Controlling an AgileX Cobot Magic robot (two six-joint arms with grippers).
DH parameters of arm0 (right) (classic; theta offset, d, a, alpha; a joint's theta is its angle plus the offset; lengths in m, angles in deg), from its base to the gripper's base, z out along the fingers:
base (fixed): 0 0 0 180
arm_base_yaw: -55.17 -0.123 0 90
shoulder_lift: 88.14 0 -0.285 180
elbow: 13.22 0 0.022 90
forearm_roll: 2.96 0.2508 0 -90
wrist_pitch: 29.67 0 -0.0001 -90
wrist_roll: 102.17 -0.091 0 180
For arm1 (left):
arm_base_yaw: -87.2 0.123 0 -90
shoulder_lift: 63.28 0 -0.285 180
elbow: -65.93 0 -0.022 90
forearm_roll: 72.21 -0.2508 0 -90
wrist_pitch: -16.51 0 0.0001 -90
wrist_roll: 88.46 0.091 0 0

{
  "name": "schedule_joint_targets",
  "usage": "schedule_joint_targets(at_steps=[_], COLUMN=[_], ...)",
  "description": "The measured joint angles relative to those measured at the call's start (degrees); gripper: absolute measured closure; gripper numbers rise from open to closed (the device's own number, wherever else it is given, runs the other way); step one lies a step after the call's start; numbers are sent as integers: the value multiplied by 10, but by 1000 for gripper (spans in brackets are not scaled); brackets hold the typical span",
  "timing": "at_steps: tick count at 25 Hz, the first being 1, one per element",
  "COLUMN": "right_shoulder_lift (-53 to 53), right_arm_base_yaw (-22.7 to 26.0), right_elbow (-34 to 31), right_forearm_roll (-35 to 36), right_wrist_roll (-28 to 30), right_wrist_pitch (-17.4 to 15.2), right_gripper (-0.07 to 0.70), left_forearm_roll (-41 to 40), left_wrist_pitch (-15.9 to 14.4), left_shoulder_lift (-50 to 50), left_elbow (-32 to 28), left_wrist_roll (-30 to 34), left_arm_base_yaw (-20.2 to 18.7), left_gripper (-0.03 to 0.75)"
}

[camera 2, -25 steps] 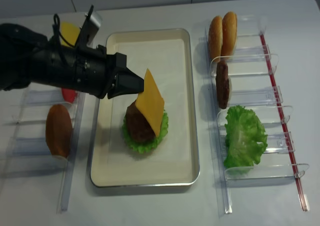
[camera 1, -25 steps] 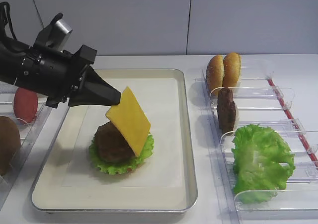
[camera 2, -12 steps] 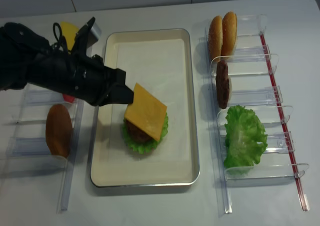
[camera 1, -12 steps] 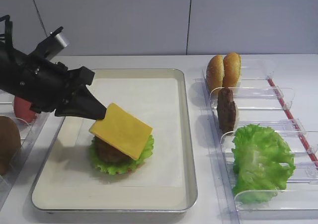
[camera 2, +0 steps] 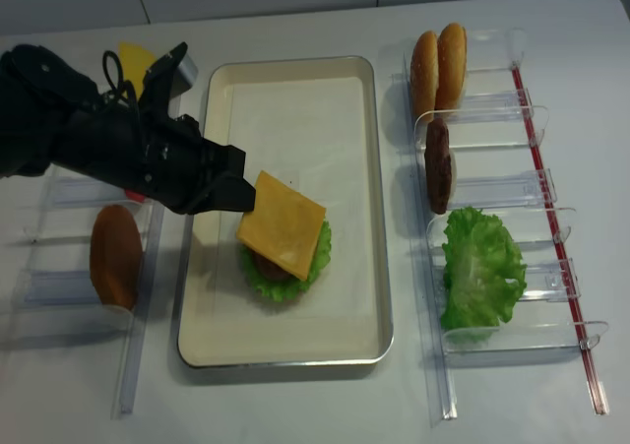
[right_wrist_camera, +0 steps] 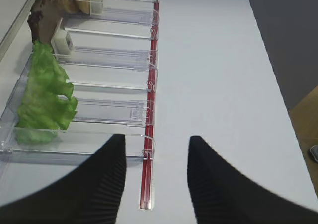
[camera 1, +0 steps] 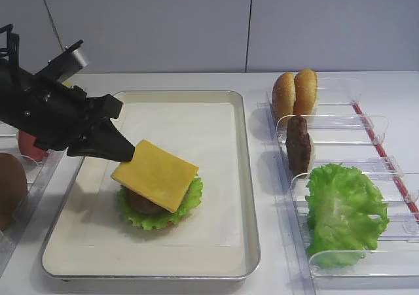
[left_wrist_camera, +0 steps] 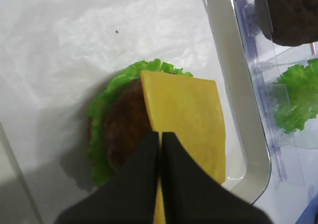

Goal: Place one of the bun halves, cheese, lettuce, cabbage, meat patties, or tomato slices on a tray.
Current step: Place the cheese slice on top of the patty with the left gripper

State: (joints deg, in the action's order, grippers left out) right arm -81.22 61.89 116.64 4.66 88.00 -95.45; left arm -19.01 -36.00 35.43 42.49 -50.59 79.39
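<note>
My left gripper (camera 1: 131, 152) (camera 2: 248, 198) (left_wrist_camera: 160, 134) is shut on one corner of the orange cheese (camera 1: 154, 174) (camera 2: 282, 224) (left_wrist_camera: 186, 114). The slice lies almost flat over a meat patty (left_wrist_camera: 126, 129) on lettuce (camera 1: 186, 200) (left_wrist_camera: 102, 114) in the cream tray (camera 1: 249, 177) (camera 2: 384, 267). At the right, bins hold two bun halves (camera 1: 294, 92), another patty (camera 1: 299, 143) and more lettuce (camera 1: 344, 210). My right gripper (right_wrist_camera: 156, 149) is open and holds nothing, above the table by those bins. A red tomato slice (camera 1: 29, 144) peeks from behind my left arm. Cabbage is out of view.
Clear bins on the left hold a brown bun (camera 2: 115, 254) and a paler yellow slice (camera 2: 135, 60). A red strip (right_wrist_camera: 149, 134) runs along the right bins' outer side. My left arm stretches over the tray's left rim.
The cheese has swung down from a steep tilt to nearly flat on the patty. My left gripper sank and drew back to the left with it.
</note>
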Motion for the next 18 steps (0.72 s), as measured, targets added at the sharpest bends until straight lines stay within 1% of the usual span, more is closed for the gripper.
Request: schedule_joint_targets(at_steps=[6, 9, 13, 18], right_shoulder_lift=[0, 0, 0, 0], right_arm_base_yaw=[0, 0, 0, 0], right_elbow=[0, 0, 0, 0], right_forearm_roll=[0, 0, 0, 0], right_wrist_roll=[0, 0, 0, 0], right_wrist_pitch=[0, 0, 0, 0], right_gripper=[302, 302, 302, 302], left_forearm_roll=[-18, -25, -28, -28], left_wrist_pitch=[7, 8, 8, 20], left_shoulder_lift=[0, 0, 0, 0], left_elbow=[0, 0, 0, 0], left_wrist_roll=[-27, -30, -33, -33], left_arm_base_yaw=[0, 0, -10, -20], left_gripper=[729, 729, 729, 729])
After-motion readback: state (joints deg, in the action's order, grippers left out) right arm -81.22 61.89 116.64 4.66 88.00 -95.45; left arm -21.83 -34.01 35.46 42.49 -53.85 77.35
